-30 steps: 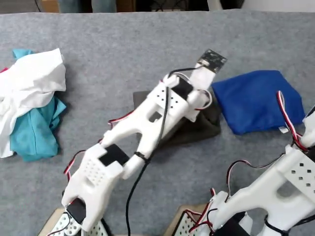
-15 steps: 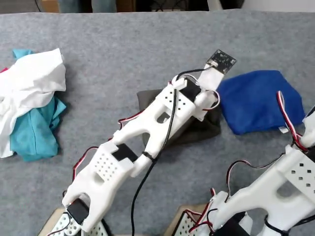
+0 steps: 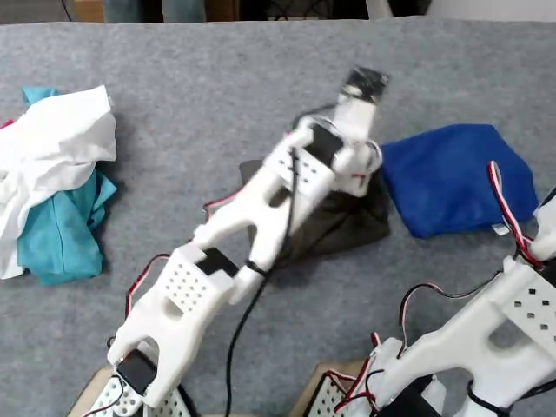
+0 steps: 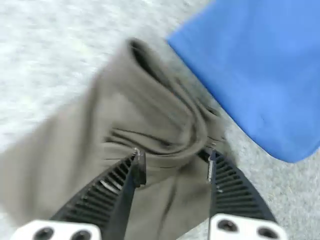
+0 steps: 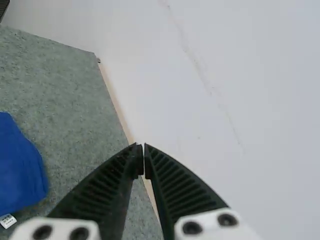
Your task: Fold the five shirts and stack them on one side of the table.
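A folded olive-brown shirt (image 3: pixel 340 228) lies mid-table, touching a folded blue shirt (image 3: pixel 452 174) to its right. My left gripper (image 3: pixel 356 175) is over the olive shirt's end nearest the blue one. In the left wrist view the gripper (image 4: pixel 174 160) is opening over a bunched ridge of the olive shirt (image 4: pixel 150 110), with the blue shirt (image 4: pixel 260 65) just beyond. My right gripper (image 5: pixel 140 147) is shut and holds nothing, past the table's right edge. Its arm (image 3: pixel 486 339) sits at the bottom right.
A crumpled white shirt (image 3: pixel 52 148) lies over a teal one (image 3: pixel 56 239) at the far left, with a sliver of red cloth (image 3: pixel 5 124) at the frame's edge. Grey felt table (image 3: pixel 217 78) stretches between the piles. The table edge (image 5: pixel 112 105) borders pale floor.
The left arm swung right with the olive shirt, nudging it toward the blue one, then began to open its gripper. The shirt's right end now looks lifted. The right arm kept still.
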You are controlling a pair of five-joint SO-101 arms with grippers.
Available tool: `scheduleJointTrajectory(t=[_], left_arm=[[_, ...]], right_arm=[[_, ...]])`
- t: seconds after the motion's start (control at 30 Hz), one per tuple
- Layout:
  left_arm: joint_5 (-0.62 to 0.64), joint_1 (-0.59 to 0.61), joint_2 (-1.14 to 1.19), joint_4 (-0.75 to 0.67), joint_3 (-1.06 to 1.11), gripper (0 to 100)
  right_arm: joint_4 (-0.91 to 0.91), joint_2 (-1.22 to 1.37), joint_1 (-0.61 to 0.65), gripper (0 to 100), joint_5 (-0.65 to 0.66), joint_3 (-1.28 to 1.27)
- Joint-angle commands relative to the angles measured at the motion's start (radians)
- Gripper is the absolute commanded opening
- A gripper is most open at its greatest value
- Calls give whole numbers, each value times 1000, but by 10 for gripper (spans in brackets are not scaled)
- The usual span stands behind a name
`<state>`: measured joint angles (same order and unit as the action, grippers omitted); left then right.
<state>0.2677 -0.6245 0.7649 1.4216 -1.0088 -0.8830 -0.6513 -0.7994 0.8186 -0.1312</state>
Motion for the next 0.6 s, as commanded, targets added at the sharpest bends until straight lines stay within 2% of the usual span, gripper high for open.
scheduleJointTrajectory(t=[0.0,0.1,0.17,0.27,0.4,0.57], left_arm=[[14,124,-17,167,-219,212],[6,248,-14,288,-308,100],[-75,302,-14,338,-306,28],[-199,346,-26,342,-228,31],[-273,394,-28,342,-85,28],[-315,493,-86,342,137,28]], right_arm=[[3,-15,107,15,58,-21],[-58,-15,273,15,92,-91],[-117,-15,396,15,92,-148],[-175,-15,577,15,87,-239],[-187,12,772,15,78,-320],[-153,237,861,15,-8,-285]])
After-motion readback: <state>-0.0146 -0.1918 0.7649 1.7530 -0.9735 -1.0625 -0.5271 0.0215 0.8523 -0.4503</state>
